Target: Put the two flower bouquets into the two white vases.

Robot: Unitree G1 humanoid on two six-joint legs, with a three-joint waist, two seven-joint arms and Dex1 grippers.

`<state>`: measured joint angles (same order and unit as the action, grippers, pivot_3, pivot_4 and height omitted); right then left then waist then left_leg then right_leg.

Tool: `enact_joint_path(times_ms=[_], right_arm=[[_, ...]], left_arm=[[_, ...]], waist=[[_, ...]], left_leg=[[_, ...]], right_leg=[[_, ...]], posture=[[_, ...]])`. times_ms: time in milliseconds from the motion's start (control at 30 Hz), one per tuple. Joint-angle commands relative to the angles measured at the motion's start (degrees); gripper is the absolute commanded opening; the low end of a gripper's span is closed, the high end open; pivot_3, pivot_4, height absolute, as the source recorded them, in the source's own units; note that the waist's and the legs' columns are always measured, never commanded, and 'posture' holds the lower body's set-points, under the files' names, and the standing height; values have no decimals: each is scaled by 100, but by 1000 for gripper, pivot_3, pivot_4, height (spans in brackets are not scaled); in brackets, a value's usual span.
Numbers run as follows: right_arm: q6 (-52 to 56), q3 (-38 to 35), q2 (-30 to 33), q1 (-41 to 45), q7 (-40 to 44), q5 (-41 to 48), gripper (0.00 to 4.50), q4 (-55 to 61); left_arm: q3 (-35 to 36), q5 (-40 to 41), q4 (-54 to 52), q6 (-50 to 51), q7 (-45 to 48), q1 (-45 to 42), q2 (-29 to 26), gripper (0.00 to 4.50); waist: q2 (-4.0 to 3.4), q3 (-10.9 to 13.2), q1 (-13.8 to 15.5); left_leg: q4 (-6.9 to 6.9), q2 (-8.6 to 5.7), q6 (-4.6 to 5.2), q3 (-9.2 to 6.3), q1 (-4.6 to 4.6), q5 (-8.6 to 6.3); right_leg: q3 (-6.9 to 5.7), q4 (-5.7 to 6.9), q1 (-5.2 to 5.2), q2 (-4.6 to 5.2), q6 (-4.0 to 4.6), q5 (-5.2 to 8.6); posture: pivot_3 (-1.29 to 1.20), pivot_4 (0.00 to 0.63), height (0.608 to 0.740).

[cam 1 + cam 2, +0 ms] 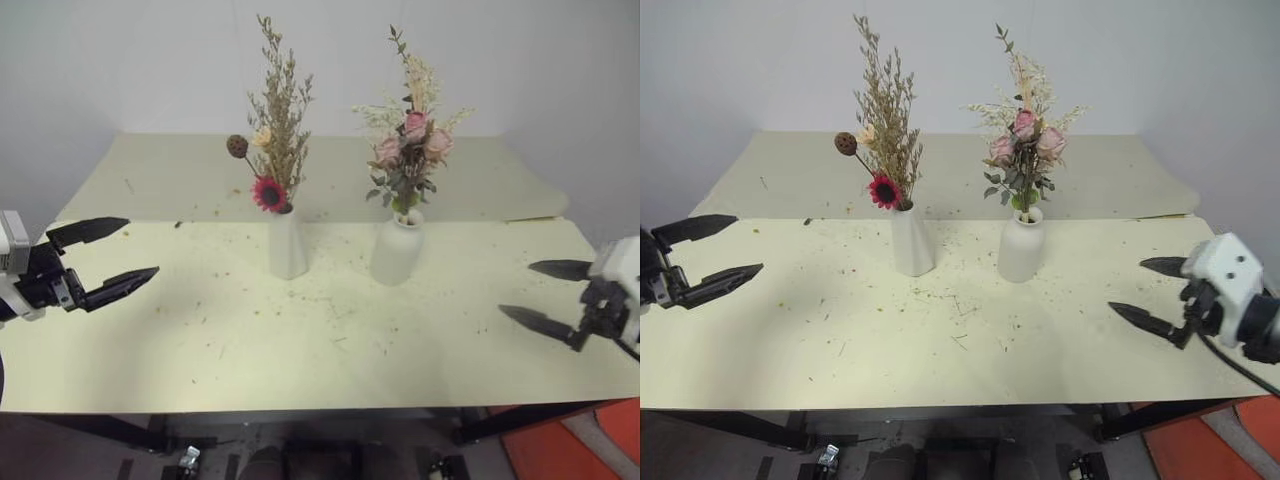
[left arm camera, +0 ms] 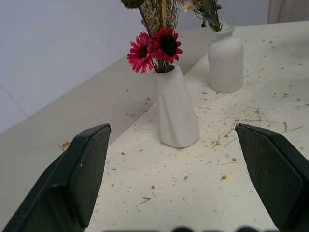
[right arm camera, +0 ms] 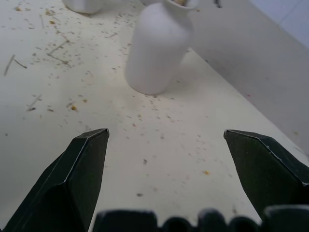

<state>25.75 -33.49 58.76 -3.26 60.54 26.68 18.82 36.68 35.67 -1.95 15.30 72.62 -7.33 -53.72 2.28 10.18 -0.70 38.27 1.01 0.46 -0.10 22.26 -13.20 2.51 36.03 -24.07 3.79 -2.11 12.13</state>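
Nearest the camera, the pale yellow tabletop (image 1: 300,350) is seen strewn with small bits of dried plant matter. At about nine o'clock in the head view, the left end effector (image 1: 112,255) is held above the tabletop's left edge, roughly level, with its two black fingers pointed toward the middle of the tabletop and spread wide apart; nothing is held between them. At about three o'clock, the right end effector (image 1: 540,292) is held over the right edge, angled slightly downward and pointed inward toward the left, its fingers likewise spread wide and empty.

Toward twelve o'clock, past the centre of the tabletop, the two white vases are stood upright, near each other but not touching. The tall tapering vase (image 1: 287,243) is placed at the left; the bouquet with the red-pink daisy, tan grasses and brown pod (image 1: 273,150) is seated in its mouth. The shorter rounded-shouldered vase (image 1: 397,249) is placed at the right, and the bouquet of pale pink roses and green leaves (image 1: 408,150) is seated in its narrow neck. Both end effectors are kept well apart from the vases. A second tabletop sheet (image 1: 180,175) is seen behind, against the white wall (image 1: 120,60).
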Motion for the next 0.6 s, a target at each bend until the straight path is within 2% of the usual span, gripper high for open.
enact_joint_path(times_ms=[33,600], right_arm=[[-285,-186,143,32,199,-41,4500,-146],[-272,-357,-164,-284,43,-79,4500,38]], left_arm=[[169,-14,-172,-126,-168,198,36,4492],[-278,18,311,-340,-251,-350,48,4492]], waist=[[-2,-1,-9],[-2,-2,-4]], left_leg=[[0,2,0,0,-2,0],[-1,1,0,5,4,0]], right_leg=[[3,1,0,-2,1,0],[14,1,-6,-7,2,1]], posture=[[0,150,740],[0,150,740]])
